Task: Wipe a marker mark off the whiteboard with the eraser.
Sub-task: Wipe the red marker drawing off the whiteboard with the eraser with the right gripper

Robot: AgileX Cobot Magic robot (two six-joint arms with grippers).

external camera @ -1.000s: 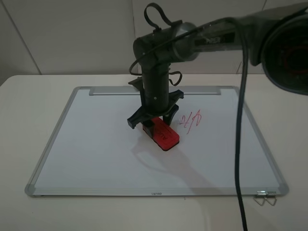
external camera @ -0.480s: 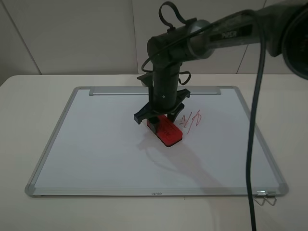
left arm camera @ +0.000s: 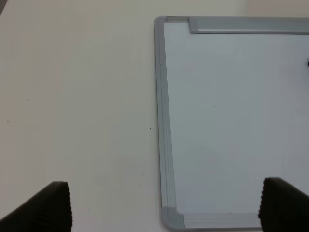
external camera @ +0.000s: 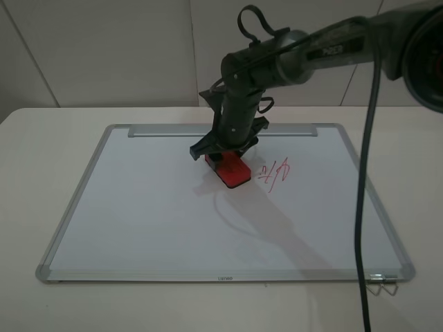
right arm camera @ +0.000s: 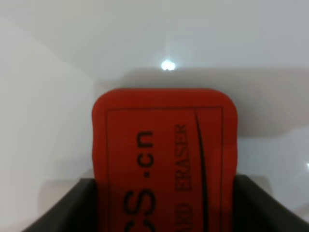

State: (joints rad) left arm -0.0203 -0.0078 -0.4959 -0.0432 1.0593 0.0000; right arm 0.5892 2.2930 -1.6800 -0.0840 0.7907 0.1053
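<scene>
The whiteboard (external camera: pixel 138 207) lies flat on the table, and its near left corner shows in the left wrist view (left arm camera: pixel 231 121). My right gripper (external camera: pixel 225 151) points down at the board's middle, shut on the red eraser (external camera: pixel 232 173), which presses on the surface. Up close the eraser (right arm camera: pixel 164 145) fills the space between the dark fingers (right arm camera: pixel 63 205). A small red scribble of upright strokes (external camera: pixel 275 173) sits just right of the eraser. The larger marker mark does not show. My left gripper (left arm camera: pixel 164 203) hovers open over the table beside the board.
A grey tray strip (external camera: pixel 166 130) runs along the board's far edge. A black cable (external camera: pixel 363 207) hangs across the right side of the board. A wire clip (external camera: pixel 382 283) lies at the near right corner. The pale table (left arm camera: pixel 72 96) surrounds the board.
My right gripper has slid the eraser away across the board toward the tray strip, and the arm has tilted. The small scribble is unchanged.
</scene>
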